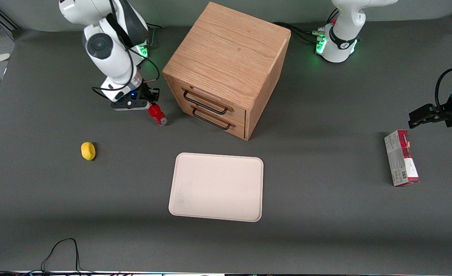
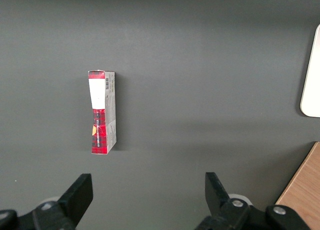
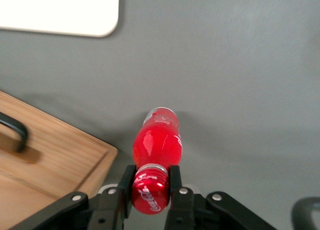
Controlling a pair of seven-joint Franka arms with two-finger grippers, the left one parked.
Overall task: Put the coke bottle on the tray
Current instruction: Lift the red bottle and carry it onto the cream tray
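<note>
Lying lowest in the frame, the flat cream-pink rectangular tray (image 1: 216, 186) is waiting while the gripper (image 1: 152, 103) — upper left, pinching the small red coke bottle (image 1: 157, 114) by its cap — has already lifted it, next needing a carry trayward.

Even overhead light, soft shadows, sharp focus

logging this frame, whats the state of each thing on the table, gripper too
gripper: shut on the coke bottle's cap, beside the cabinet
coke bottle: held by its cap, tilted
tray: flat on table, nothing on it
cabinet: both drawers closed
lemon: resting on table
carton: lying flat, toward parked arm's end
</note>
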